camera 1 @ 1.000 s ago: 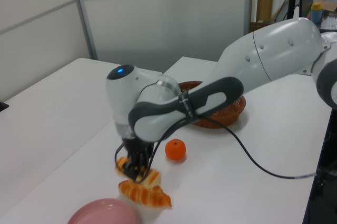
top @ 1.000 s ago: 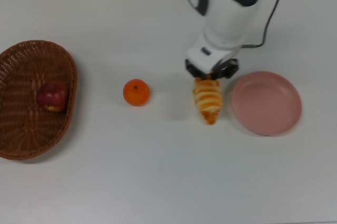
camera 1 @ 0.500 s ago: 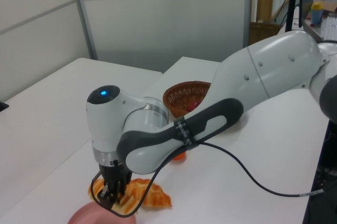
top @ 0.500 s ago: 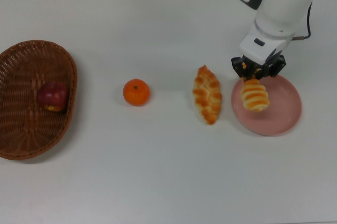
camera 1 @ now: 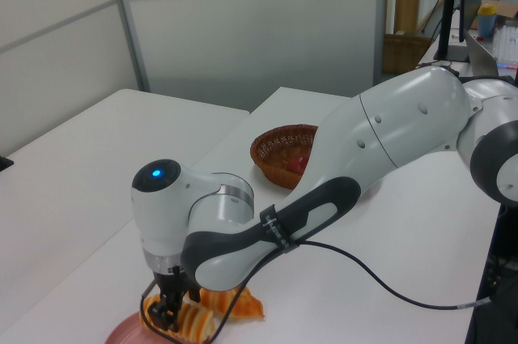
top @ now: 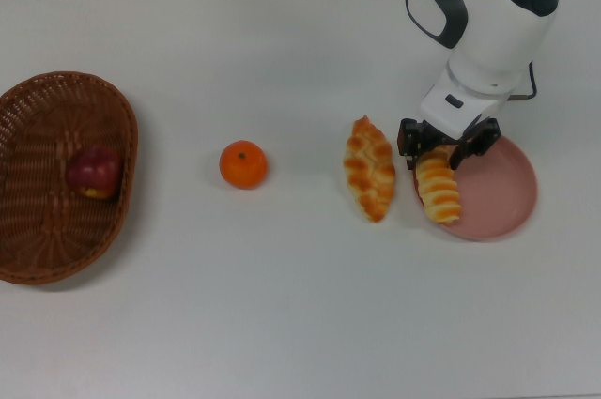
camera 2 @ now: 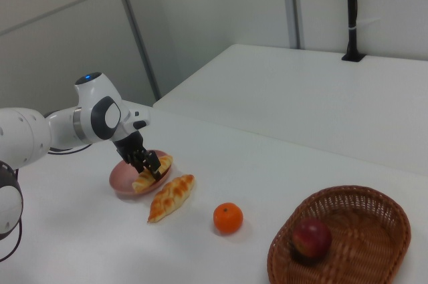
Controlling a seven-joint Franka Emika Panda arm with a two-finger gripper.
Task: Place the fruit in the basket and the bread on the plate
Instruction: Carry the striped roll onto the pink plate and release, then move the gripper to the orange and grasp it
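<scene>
On the plate [top: 502, 194], ridged loaf [top: 439, 188]

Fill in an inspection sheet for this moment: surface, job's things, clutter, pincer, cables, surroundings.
Surface: white table, bare apart from the job's things.
Job's things: apple in the basket; tangerine on the table; braided pastry on the table beside the plate; striped loaf at the plate's edge.
Clutter: nothing seen.
Pincer: over the striped loaf's end, fingers on either side of it.
Cables: black cable hanging from the arm.
Surroundings: grey partition walls, a second white table.
</scene>
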